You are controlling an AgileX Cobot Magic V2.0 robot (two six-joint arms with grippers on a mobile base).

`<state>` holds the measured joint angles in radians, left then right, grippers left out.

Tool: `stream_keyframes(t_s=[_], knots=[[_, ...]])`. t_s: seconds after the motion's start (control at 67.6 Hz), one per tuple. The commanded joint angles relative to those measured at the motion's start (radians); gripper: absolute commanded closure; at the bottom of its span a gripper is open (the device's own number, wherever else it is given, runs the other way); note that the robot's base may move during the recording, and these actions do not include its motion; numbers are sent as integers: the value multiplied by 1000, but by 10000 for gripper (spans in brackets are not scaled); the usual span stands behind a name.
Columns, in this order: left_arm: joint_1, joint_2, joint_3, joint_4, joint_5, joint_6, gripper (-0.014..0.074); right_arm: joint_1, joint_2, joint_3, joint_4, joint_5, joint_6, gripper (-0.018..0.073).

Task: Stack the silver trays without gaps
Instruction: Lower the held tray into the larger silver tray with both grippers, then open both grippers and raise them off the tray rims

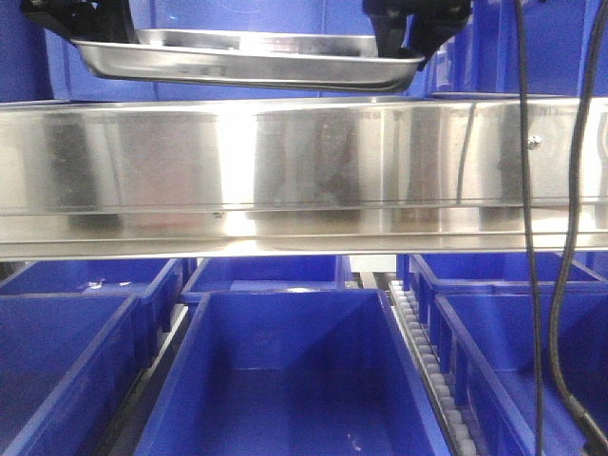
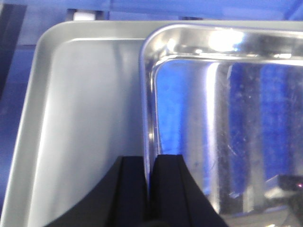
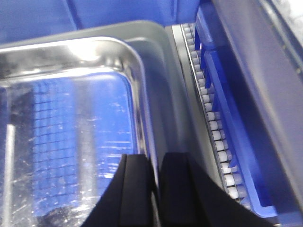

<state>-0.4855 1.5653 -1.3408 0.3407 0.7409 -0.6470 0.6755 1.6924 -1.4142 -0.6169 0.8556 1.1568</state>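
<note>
Two silver trays are in play. Upper tray (image 2: pixel 227 118) is held aloft by both arms; lower tray (image 2: pixel 80 132) lies beneath it, matte-looking, its bare floor showing at 9 o'clock of the upper one in the left wrist view. In the right wrist view the lower tray's wall shows at 3 o'clock of the upper tray's rim.

Left gripper (image 2: pixel 147 189): jaws pinching the upper tray's rim, one finger inside the wall, one outside. Right gripper (image 3: pixel 154 189): same pinch on the opposite rim. Front view shows the upper tray near 12 o'clock, carried roughly level between the two dark grippers, above the long steel shelf panel (image 1: pixel 285 171). The lower tray is hidden in that view.

Step in hand, as I judge it: carrying the upper tray over the lower one, before seating. Offset is evident; the upper tray sits towards 3 o'clock in the left wrist view, with a wide strip of the lower tray uncovered.

Next move calls for: shifting the held tray until corners line up, keeping it level, lowering both arms together, then releasing only once rims nest. Uneven descent could leave a tilted, gapped stack.

Surroundings: blue bins (image 1: pixel 285 380) below the panel, a roller track (image 3: pixel 215 132) at 3 o'clock of the trays, black cables (image 1: pixel 532 237) hanging at the front.
</note>
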Motion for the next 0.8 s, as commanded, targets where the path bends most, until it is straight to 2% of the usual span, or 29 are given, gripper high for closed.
stream_keyframes(t_s=[0.0,0.104,0.163,0.252,0.311,0.636,0.784], knots=[[-3,-2,-14,-64,-68,-37,468,15,-3,-20,10,-353,0,564],[22,-2,-14,-66,-55,-41,297,6,-3,-20,10,-340,-31,446],[33,-2,-14,-66,-42,-41,234,1,-3,-20,10,-330,-38,370],[45,-2,-14,-66,-30,-41,183,-5,-3,-20,10,-317,-38,259],[45,-2,-14,-58,-23,-41,183,-6,-3,-20,10,-307,-38,221],[45,-2,-14,13,-10,-41,184,-9,-3,-20,-2,-243,-40,209],[45,-2,-14,13,0,-41,189,-9,-3,-20,-4,-220,-40,209]])
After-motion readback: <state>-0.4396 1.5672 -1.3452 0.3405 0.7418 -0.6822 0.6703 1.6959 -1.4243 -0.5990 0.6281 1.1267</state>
